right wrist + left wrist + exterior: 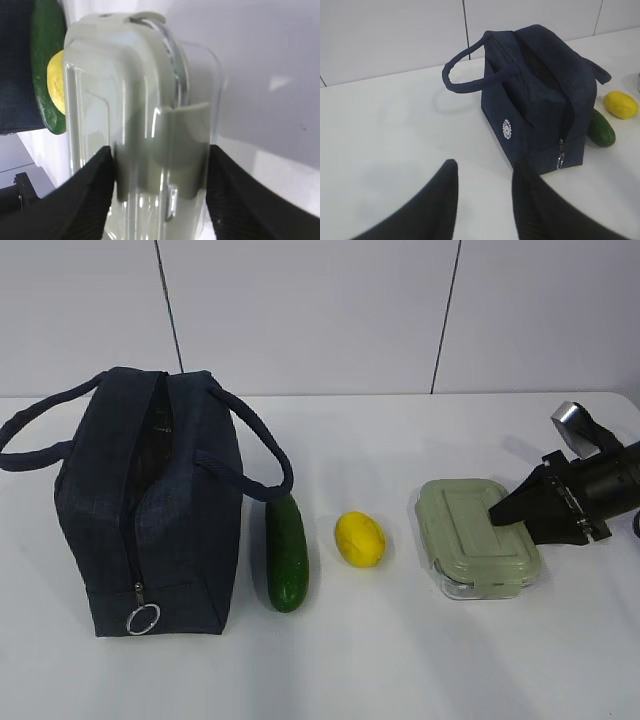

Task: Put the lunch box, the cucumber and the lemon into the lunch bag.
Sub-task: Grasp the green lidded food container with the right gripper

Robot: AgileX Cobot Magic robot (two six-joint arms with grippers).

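The right gripper [160,190] has its two fingers closed on the right edge of the lunch box [476,537], which lies on the table [400,660] far to the right of the lunch bag [150,510]. The cucumber [286,553] is just beside the bag, and the lemon [360,539] is between cucumber and box. The left gripper [482,200] is open and holds nothing, near the bag. The grip is at one long side, so the box should probably be lifted slowly and kept level.
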